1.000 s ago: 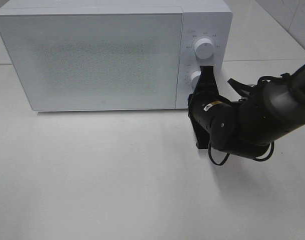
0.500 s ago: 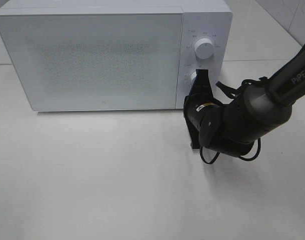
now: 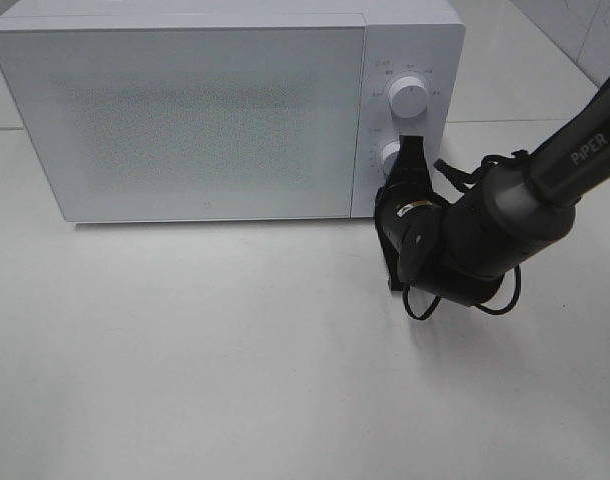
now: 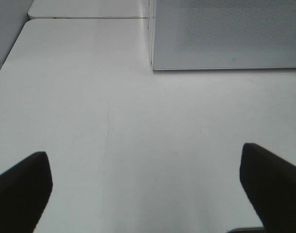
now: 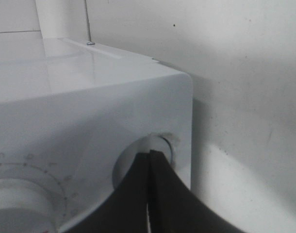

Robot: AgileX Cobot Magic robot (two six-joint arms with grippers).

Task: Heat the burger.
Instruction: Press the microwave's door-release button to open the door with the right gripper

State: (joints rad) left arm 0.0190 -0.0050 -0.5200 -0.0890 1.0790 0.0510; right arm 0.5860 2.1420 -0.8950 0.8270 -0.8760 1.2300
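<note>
The burger is out of view. The white microwave [image 3: 205, 120] stands at the back of the table with its door closed. My right gripper [image 3: 412, 146] is shut, its black fingertips together against the lower knob [image 3: 389, 155] on the control panel. In the right wrist view the joined fingertips [image 5: 149, 156] press on that round knob [image 5: 124, 164]. My left gripper [image 4: 147, 194] is open and empty above the bare white table [image 4: 114, 121], in front of the microwave's [image 4: 225, 34] left corner. The left arm does not show in the exterior high view.
A second, upper knob [image 3: 409, 97] with dial marks sits above the one being touched. The right arm [image 3: 485, 235] and its looped cable lie over the table's right side. A white table [image 3: 185, 350] spreads in front of the microwave.
The right arm's wrist and forearm have shifted and turned a little while the shut fingertips stay at the lower knob. The microwave door stays closed.
</note>
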